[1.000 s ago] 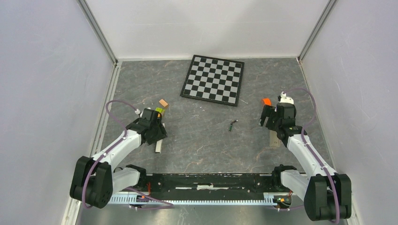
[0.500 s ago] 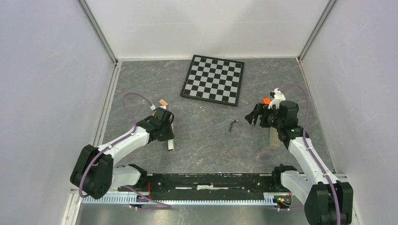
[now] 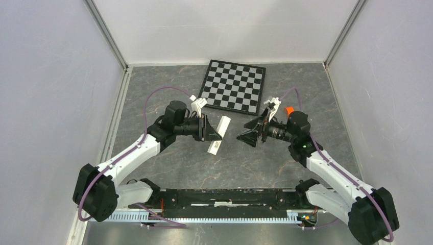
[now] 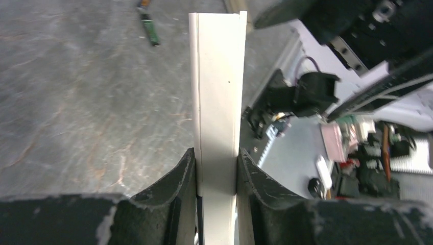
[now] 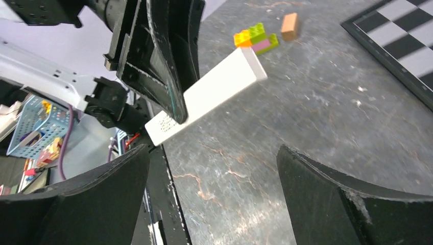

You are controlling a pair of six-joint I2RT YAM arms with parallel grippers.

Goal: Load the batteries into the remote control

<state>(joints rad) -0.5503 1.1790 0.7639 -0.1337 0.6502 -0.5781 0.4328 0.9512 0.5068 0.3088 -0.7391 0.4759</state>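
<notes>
Our left end effector (image 3: 214, 133) is clamped across the narrow sides of the remote control (image 3: 223, 124), holding it above the tabletop (image 3: 230, 168) with its long white body jutting out past the fingers. In the left wrist view the batteries (image 4: 149, 30) lie on the tabletop beyond the remote's far end, apart from it. Facing the remote, our right end effector (image 3: 248, 133) is spread wide and grips nothing.

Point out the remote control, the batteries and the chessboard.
remote control (image 4: 218, 76): left wrist view, its pale long face.
batteries (image 4: 150, 31): left wrist view, slim dark body.
chessboard (image 3: 232, 86): top view, centre squares.
</notes>
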